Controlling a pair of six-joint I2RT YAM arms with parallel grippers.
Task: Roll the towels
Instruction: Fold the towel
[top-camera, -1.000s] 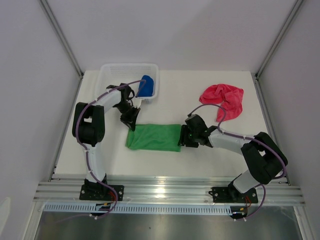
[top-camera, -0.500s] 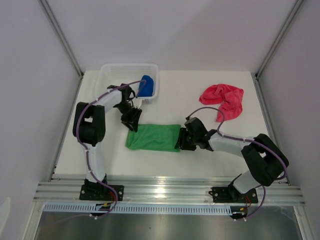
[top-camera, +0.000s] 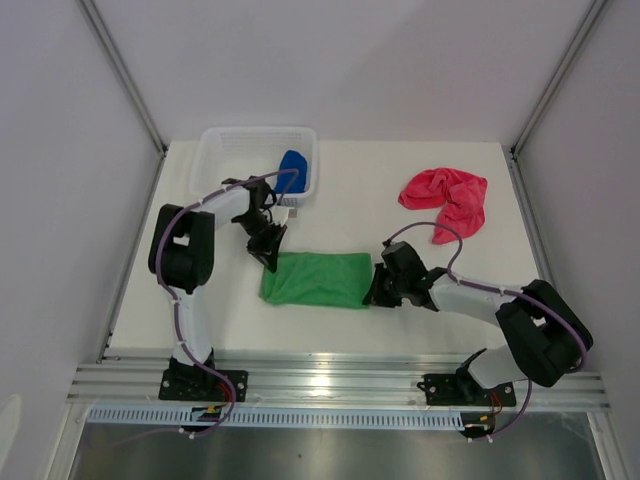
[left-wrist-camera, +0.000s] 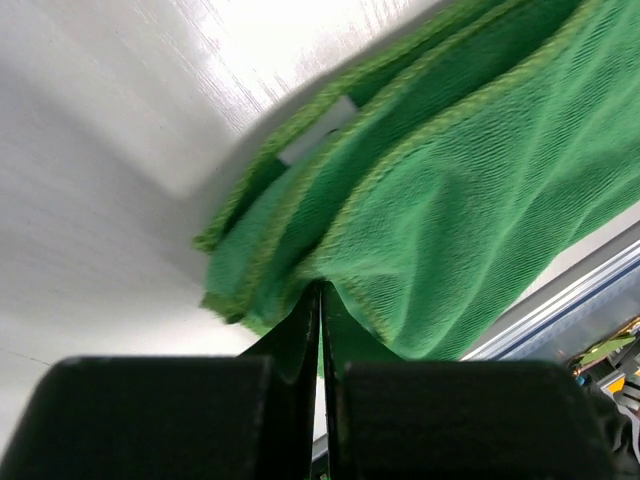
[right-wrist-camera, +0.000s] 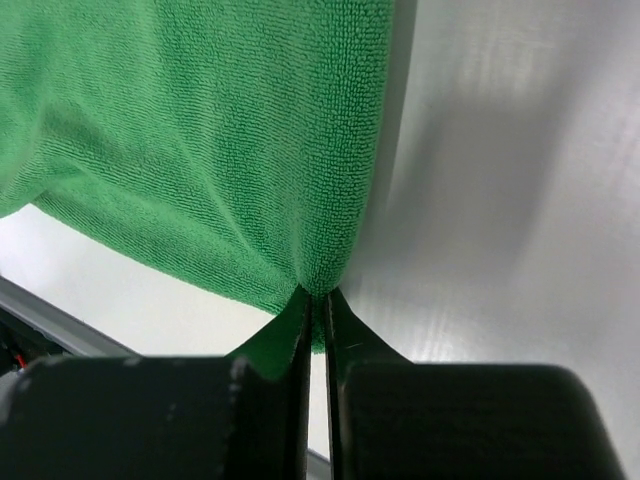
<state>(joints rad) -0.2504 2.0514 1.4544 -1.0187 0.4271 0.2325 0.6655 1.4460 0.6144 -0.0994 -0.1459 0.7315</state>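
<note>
While a folded cloth is easiest to roll when both ends are held, each arm grips one short end of the green towel (top-camera: 318, 280), which lies on the table just in front of the white mesh basket (top-camera: 225, 140) and a little to its right. The left gripper (top-camera: 268, 252), at the end nearer the basket, has its fingers pressed together on a pinch of the hemmed corner. The right gripper (top-camera: 378, 290), at the end farther from the basket, is likewise clamped on a small peak of fabric. Holding opposite ends probably serves to keep the band straight and lightly stretched, so a roll can start evenly.

The towel forms a long band of several layers; the left wrist view shows stacked hems and a white tag (left-wrist-camera: 317, 130) between them. Its pile is short and fuzzy, with soft creases fanning from each pinch. A blue towel (top-camera: 292, 170) sits bundled inside the basket's right corner. A pink-red towel (top-camera: 445, 195) lies crumpled well to the basket's right, not yet rolled.
</note>
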